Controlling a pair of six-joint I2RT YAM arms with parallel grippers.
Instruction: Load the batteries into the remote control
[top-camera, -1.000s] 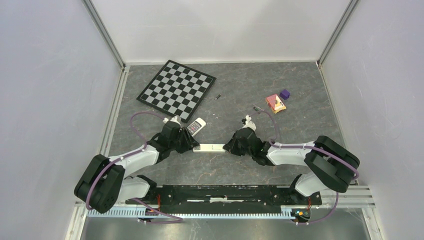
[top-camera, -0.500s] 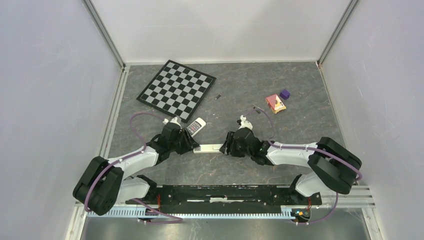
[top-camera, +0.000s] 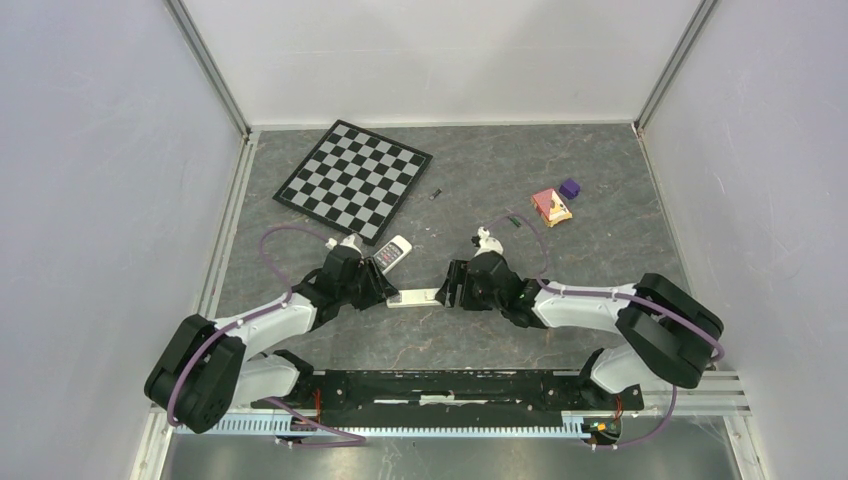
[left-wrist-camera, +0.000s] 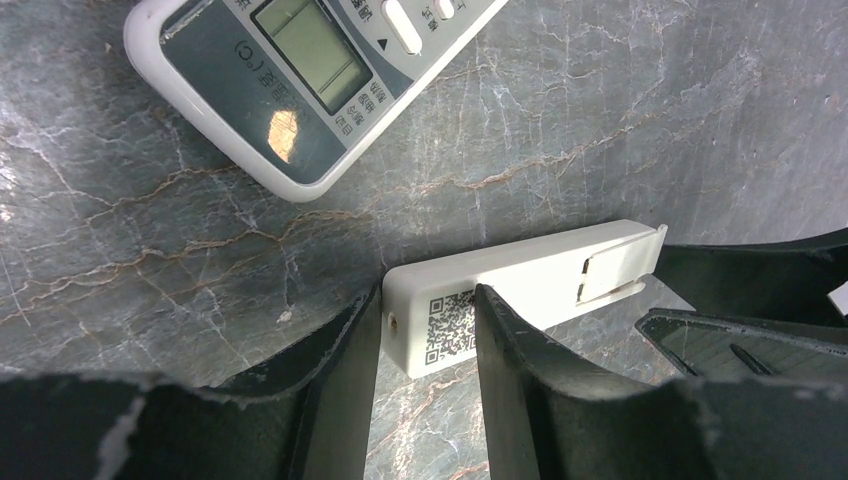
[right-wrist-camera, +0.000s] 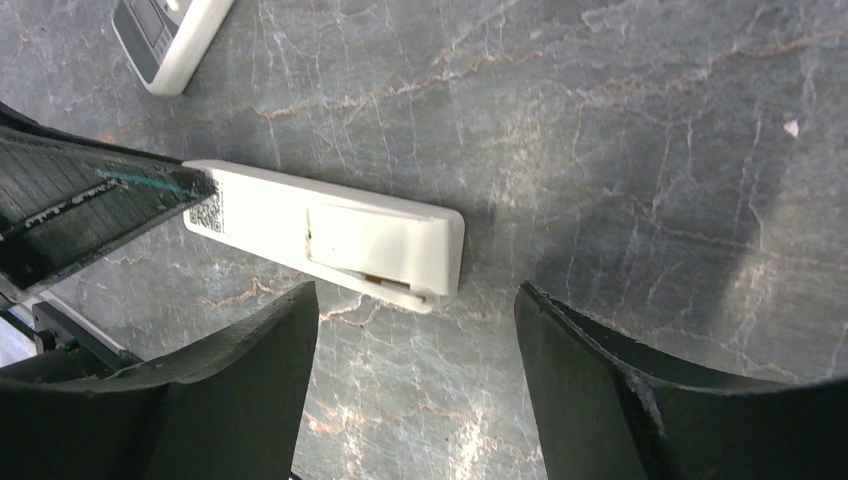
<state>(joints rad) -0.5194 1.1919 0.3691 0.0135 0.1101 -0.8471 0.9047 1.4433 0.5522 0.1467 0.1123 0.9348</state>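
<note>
We record the table (top-camera: 600, 260) as dark grey marble with pale and rust veins.

- Chessboard (top-camera: 354, 180): black and light grey checks.
- Slim remote (right-wrist-camera: 330, 237): white, with a black square code at one end.
- Second remote (left-wrist-camera: 300, 80): white, with a grey face panel and a greenish-grey screen.
- Block (top-camera: 569, 188): purple.
- Small piece (top-camera: 551, 207) beside the block: pink and yellow.
- Battery (top-camera: 436, 193): dark.
- Left gripper (left-wrist-camera: 428, 300) and right gripper (right-wrist-camera: 415, 300): we note black fingers.
- Arms (top-camera: 290, 315): black and white.
- Cables (top-camera: 275, 235): purple.

Grey marbled tabletop (top-camera: 480, 160), plain white walls (top-camera: 440, 60)
</note>
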